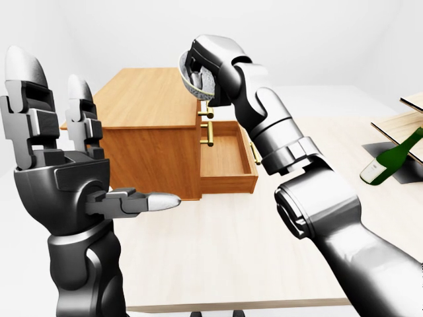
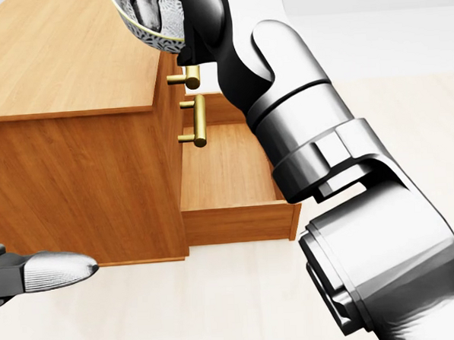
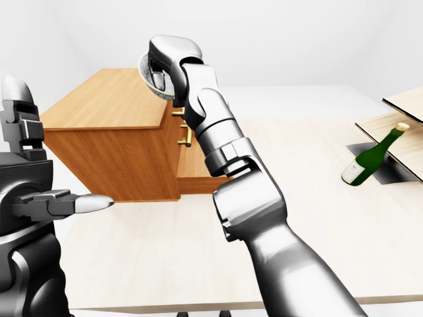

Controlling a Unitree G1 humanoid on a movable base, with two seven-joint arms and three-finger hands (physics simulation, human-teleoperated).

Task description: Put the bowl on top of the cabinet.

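Note:
A small patterned bowl (image 1: 195, 80) hangs tilted in the air just over the right edge of the wooden cabinet's (image 1: 149, 99) top. My right hand (image 1: 206, 66) is shut on the bowl, fingers wrapped round its rim. In the head view the bowl (image 2: 152, 21) sits at the top edge, above the brass handles (image 2: 196, 120). The cabinet's lower drawer (image 1: 226, 158) stands pulled out. My left hand (image 1: 79, 152) is raised at the left of the left-eye view, fingers spread and holding nothing, well apart from the cabinet.
A green bottle (image 1: 391, 158) lies at the right of the table (image 1: 231, 264), beside wooden boards (image 1: 403, 122). The open drawer juts out toward my right arm.

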